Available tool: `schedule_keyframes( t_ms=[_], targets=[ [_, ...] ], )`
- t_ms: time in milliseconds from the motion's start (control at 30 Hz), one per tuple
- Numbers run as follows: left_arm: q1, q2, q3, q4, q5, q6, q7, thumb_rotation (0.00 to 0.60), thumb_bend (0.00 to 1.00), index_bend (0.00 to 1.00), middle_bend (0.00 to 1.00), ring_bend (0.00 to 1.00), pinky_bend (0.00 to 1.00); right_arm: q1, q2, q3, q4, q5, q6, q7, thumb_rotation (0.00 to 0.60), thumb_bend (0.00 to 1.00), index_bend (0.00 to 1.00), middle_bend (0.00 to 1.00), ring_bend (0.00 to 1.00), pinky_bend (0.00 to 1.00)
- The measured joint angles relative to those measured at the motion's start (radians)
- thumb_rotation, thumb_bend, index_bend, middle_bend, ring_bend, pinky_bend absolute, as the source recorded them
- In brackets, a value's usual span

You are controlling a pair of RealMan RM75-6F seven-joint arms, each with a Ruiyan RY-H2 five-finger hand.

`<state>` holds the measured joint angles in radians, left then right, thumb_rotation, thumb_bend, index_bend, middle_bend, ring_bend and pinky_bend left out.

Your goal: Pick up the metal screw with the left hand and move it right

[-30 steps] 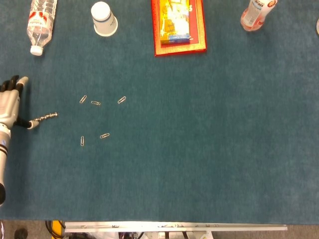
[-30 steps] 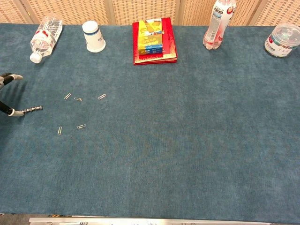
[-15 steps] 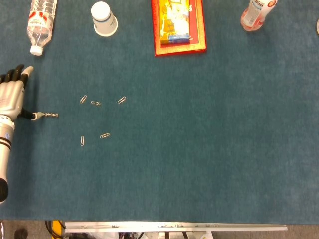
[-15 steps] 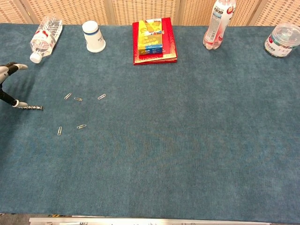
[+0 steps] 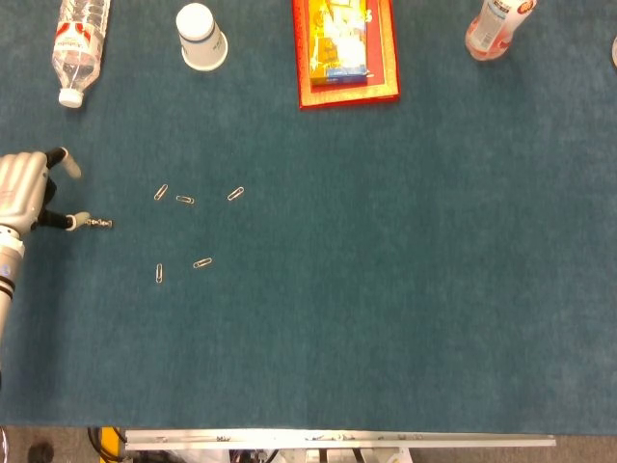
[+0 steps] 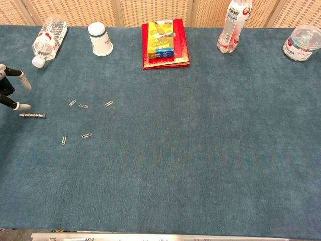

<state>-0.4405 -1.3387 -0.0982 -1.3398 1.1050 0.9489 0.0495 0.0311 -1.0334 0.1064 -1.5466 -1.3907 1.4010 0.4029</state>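
The metal screw [image 6: 33,115] lies flat on the blue cloth near the left edge, pointing left to right. In the head view only its right part [image 5: 99,223] shows, beyond my thumb tip. My left hand [image 5: 26,187] [image 6: 7,86] hovers at the screw's left end with thumb and a finger spread apart, holding nothing. From the chest view the thumb tip sits just above and behind the screw, a small gap between them. My right hand appears in neither view.
Several paper clips [image 5: 184,200] lie scattered right of the screw. Along the back edge are a lying water bottle [image 5: 77,43], an upturned paper cup [image 5: 201,37], a red book with a box on it [image 5: 345,48], a drink bottle [image 5: 496,24] and a clear jar [image 6: 303,42].
The screw, tilted against my thumb tip a second ago, now lies flat and free on the cloth. My left hand has risen slightly and brought its thumb and finger closer together.
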Motion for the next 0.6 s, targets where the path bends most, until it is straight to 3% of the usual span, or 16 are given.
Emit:
schedule_keyframes(
  t_ms=[600],
  targets=[
    [-0.006,0.017,0.032,0.042,0.025,-0.100,-0.055,0.600,0.07,0.51,1.00,0.99,0.79,0.006,0.030,0.017,-0.033,0.009,0.008,-0.023,0.600,0.00,0.25,0.14,0.06,0.28]
  ],
)
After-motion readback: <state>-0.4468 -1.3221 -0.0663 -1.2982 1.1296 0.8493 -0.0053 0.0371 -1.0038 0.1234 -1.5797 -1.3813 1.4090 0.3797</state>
